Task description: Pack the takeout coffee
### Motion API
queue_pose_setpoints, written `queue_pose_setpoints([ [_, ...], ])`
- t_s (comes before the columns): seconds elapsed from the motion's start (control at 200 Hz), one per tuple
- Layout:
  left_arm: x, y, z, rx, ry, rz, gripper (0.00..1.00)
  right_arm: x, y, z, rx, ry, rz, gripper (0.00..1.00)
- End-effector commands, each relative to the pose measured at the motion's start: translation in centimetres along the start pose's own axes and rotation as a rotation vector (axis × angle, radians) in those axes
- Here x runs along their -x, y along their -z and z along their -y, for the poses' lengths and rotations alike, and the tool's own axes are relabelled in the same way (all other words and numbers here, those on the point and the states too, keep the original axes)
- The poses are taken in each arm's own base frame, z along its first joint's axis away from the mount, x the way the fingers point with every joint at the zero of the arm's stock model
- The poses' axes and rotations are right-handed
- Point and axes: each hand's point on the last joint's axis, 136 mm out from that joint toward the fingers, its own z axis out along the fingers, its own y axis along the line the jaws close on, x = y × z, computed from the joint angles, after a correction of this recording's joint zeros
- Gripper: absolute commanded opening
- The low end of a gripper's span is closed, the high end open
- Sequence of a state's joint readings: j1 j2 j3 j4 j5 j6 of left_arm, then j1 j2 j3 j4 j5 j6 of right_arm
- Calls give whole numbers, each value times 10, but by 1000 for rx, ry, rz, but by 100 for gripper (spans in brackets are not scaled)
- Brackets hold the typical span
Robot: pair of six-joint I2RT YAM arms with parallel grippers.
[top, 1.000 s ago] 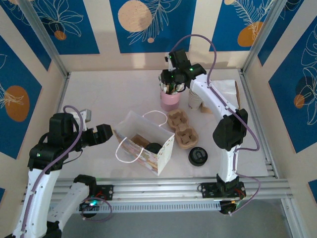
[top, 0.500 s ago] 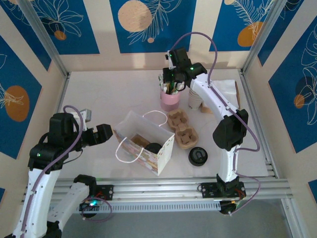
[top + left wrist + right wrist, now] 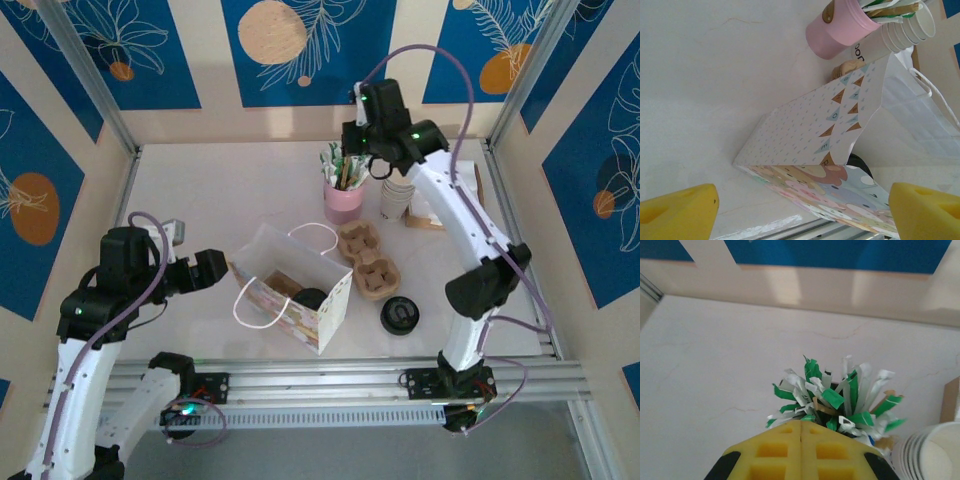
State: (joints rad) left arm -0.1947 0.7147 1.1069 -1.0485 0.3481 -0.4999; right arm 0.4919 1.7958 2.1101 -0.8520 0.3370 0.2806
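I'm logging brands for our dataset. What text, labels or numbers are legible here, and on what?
"oo": partial dark print on the stacked paper cups, cut off by the paper bag.
Letters on the bag's bunting flags: too small and tilted to read.

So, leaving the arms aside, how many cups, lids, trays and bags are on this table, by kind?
Paper bag: 1
Cardboard cup tray: 1
Pink cup of sachets: 1
Stack of cream cups: 1
Black lid stack: 1
Black-lidded cup inside the bag: 1
Total: 6
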Motion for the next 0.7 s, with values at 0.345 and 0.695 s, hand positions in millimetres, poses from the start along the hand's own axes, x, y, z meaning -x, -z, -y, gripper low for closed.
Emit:
queue_pose_setpoints([
  [0.345,16,-6,17,-76,11,22,87,34,206,-45,327,-28,271,0],
  [0.695,32,-8,32,-142,40,55,84,10,280,-112,632,21,308,0],
])
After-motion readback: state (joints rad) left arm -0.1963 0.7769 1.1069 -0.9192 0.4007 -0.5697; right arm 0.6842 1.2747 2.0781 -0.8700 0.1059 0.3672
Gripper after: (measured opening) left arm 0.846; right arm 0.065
